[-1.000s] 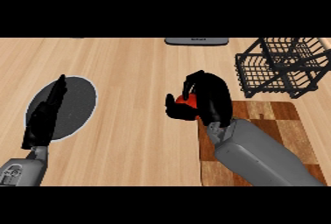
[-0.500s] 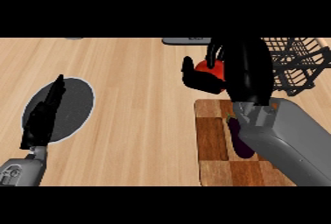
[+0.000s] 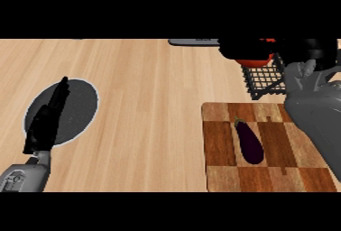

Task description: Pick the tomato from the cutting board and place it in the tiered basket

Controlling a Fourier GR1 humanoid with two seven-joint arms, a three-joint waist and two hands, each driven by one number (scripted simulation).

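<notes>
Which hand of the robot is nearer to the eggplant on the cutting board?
The right. The right hand holds the tomato beyond the eggplant, over the basket. The left hand rests far left, over the plate.

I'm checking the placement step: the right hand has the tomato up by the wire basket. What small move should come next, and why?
Probably carry the tomato a little farther right over the basket before lowering. The right hand is curled round it at the basket's left rim, so opening here might let it land on the rim or the counter.
</notes>
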